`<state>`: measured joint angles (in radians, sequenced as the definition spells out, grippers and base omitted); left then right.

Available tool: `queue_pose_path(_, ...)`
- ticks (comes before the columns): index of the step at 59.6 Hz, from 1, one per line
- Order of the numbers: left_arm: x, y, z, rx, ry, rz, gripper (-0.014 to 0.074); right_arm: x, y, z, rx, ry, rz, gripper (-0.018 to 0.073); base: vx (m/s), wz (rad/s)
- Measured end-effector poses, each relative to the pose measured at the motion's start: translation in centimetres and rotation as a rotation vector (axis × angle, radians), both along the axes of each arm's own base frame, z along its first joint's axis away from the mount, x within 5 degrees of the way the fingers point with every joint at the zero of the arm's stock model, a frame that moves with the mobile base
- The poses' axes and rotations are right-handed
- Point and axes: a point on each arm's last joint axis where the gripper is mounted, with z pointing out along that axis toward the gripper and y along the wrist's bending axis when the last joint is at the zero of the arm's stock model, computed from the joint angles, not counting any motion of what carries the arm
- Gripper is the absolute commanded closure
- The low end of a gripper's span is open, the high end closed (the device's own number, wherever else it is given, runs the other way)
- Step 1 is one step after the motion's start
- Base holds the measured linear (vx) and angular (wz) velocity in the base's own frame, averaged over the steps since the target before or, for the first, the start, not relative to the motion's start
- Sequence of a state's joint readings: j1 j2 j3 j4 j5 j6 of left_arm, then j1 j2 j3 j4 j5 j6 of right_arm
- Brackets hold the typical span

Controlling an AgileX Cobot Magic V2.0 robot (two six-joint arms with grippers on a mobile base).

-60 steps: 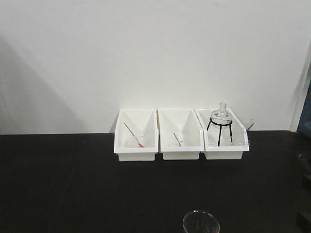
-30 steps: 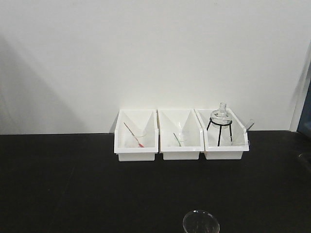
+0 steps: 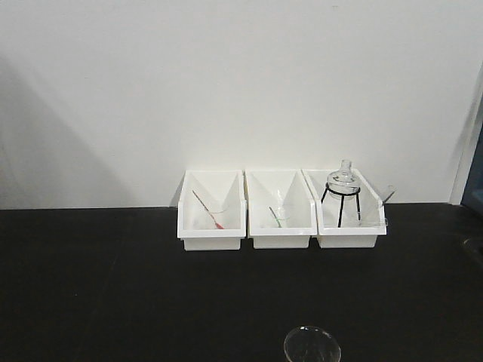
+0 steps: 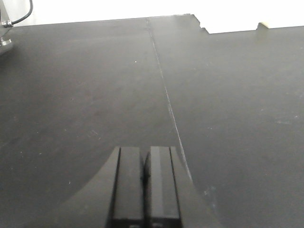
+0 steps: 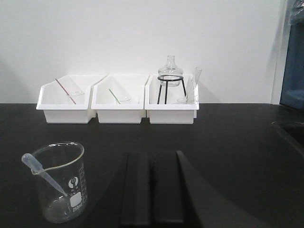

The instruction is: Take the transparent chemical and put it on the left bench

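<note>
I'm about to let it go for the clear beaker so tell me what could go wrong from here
1. The beaker is clear glass on a black countertop; its rim may be hard to judge, so a finger could clip it and tip it.
2. A pipette leans loose inside; it might get knocked out or spill in a grasp.
3. The right gripper looks shut and sits beside the beaker, so it must open first or it may shove the glass.

Bright even light, soft grainy frames, faint wall [image 3: 241,90] shadow
</note>
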<state>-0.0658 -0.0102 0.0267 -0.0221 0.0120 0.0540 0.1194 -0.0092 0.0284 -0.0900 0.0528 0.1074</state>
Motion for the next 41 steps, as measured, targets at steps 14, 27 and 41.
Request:
queue_pose_path(14,0.00,0.00,0.00,0.000,0.000,0.000,0.0600,0.00,0.00,-0.03,0.001,0.004,0.000,0.0567,0.00,0.00)
queue_pose_path(27,0.00,0.00,0.00,0.000,0.000,0.000,0.0600,0.00,0.00,-0.04,0.001,0.005,0.000,0.0567,0.00,0.00)
queue_pose_path(41,0.00,0.00,0.00,0.000,0.000,0.000,0.0600,0.00,0.00,-0.04,0.003,0.005,0.000,0.0567,0.00,0.00)
